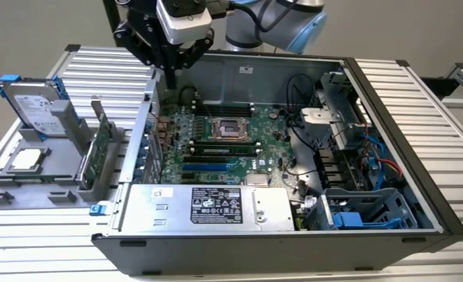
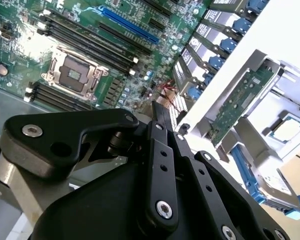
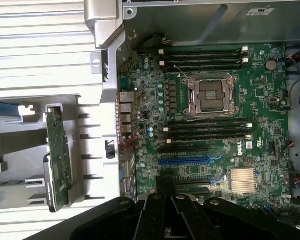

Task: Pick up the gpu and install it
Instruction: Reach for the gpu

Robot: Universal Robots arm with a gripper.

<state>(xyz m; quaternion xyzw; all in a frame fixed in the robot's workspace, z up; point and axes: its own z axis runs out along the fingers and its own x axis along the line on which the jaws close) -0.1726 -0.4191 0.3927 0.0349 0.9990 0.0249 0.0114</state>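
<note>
One thin green gpu (image 1: 94, 153) stands edgewise in a grey holder (image 1: 12, 197); the gripper (image 1: 171, 79) is pinched together.

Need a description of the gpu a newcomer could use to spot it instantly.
Beside the open computer case, on the exterior view's left, sits a grey parts holder. The gpu stands on edge in the slot nearest the case: a thin green board with a silver end bracket, unlike the blue-framed hard drive and the flat square processor.
</note>
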